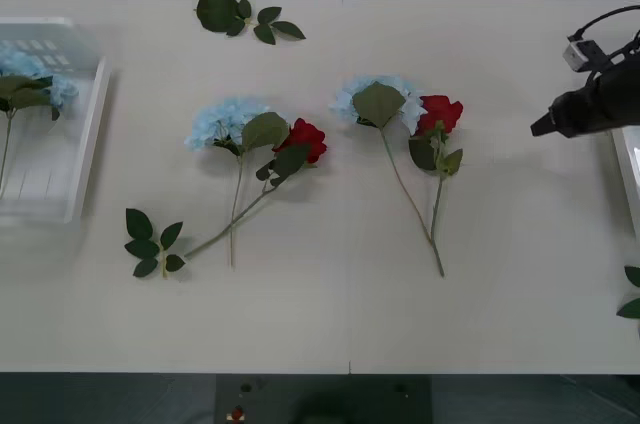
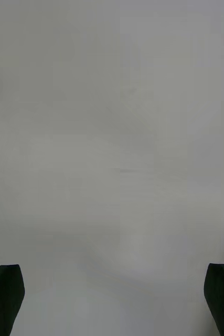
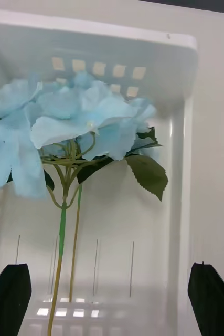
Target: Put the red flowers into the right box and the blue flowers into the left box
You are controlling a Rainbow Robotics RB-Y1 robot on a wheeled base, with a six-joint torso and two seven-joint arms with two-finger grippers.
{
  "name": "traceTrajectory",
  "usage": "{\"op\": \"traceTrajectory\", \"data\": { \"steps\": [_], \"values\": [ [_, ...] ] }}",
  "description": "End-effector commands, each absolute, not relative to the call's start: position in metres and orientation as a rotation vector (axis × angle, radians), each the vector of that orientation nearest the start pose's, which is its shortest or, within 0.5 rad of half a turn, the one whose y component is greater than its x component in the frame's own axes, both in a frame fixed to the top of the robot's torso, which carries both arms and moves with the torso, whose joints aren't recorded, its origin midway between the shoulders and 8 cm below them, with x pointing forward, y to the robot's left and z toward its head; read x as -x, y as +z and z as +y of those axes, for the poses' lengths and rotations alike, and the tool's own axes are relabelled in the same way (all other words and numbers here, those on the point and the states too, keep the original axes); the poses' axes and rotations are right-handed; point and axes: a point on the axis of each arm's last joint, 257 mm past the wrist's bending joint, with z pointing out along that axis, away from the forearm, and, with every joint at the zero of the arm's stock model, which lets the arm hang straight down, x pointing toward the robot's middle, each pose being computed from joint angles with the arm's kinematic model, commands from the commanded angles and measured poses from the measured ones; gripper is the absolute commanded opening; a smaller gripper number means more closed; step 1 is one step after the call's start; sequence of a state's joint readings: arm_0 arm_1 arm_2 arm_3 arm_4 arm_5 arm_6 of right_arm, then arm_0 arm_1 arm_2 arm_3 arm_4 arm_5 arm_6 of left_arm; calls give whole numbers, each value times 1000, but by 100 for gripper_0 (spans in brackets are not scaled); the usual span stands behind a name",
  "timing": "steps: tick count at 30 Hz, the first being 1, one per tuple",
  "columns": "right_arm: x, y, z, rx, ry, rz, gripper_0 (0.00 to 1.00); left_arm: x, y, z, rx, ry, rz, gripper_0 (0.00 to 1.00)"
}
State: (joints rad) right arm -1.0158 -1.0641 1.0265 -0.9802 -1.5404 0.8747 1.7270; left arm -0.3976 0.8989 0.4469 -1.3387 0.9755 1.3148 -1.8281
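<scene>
A blue flower [image 3: 70,126] is seen lying in the left box [image 1: 88,139], under the released left gripper [image 3: 112,299]. Two blue-and-red pairs [image 1: 255,134] (stems crossing) are spread mid-table. The right gripper [image 2: 112,299], fingers parted, is held beside the right box [image 1: 630,169].

Even, soft light; faint shadows; slight blur.

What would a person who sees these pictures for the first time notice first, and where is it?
The eye goes first to the two pairs of flowers on the middle of the table: each has a blue flower with a red flower close on its right. Next comes the left box at the table's left edge, with blue flowers already inside. The right gripper, open, hangs over the table's right side beside the right box.
</scene>
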Motion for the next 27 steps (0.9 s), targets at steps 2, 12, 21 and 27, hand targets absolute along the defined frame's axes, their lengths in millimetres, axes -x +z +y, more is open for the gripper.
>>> {"op": "traceTrajectory", "data": {
  "steps": [2, 12, 21, 27],
  "values": [
    [-572, -176, -331, 329, 150, 2543, 100, -506, -35, 512, -87, -25, 2232, 87],
    [-548, -196, -234, 239, 355, 2610, 100, -501, 1, 372, -474, -233, 2222, 100],
    [-557, -246, -221, 297, 198, 2619, 100, -498, -70, 249, -757, -447, 2300, 100],
    [-566, -266, -214, 321, 132, 2617, 100, -510, -134, 197, -814, -440, 2305, 100]
  ]
}}
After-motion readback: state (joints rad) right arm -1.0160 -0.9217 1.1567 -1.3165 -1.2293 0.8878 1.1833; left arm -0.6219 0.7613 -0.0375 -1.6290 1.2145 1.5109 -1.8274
